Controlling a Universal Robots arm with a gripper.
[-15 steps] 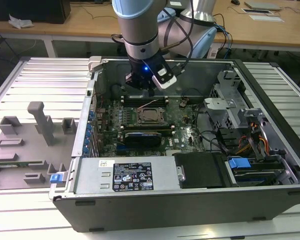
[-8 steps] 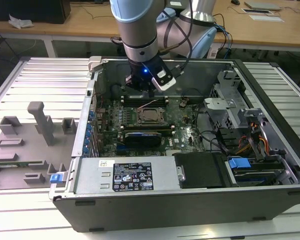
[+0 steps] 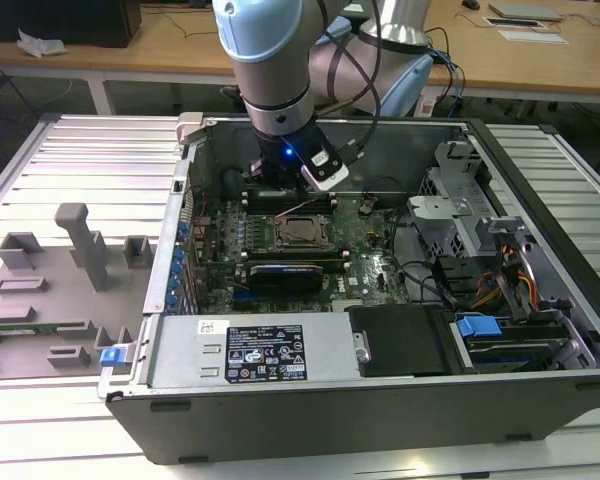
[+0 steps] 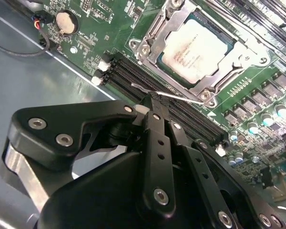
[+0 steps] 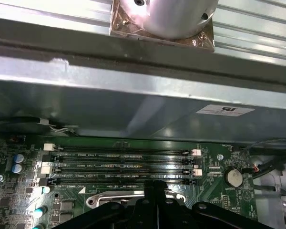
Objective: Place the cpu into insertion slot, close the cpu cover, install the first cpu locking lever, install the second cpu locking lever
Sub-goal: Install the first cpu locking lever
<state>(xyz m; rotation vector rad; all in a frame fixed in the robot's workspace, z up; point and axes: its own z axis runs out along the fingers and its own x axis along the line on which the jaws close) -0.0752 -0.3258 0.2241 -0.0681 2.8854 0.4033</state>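
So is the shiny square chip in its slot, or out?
In. In the second wrist view the cpu sits flat and level in the window of the cpu cover, whose frame lies down around it.

A ribbed metal desk [image 3: 90, 150] spans the exterior view, its slats gleaming under even light. Behind it runs a long wooden desk [image 3: 180, 45] on white legs [image 3: 100, 97], pale flat sheets [image 3: 530, 35] lying at the exterior view's right, with dark floor [image 3: 10, 110] beneath

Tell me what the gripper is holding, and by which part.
Nothing clearly clamped. The gripper is shut, its tips meeting the thin wire locking lever partway along its length, beside the closed cpu cover; whether it pinches the wire cannot be told.
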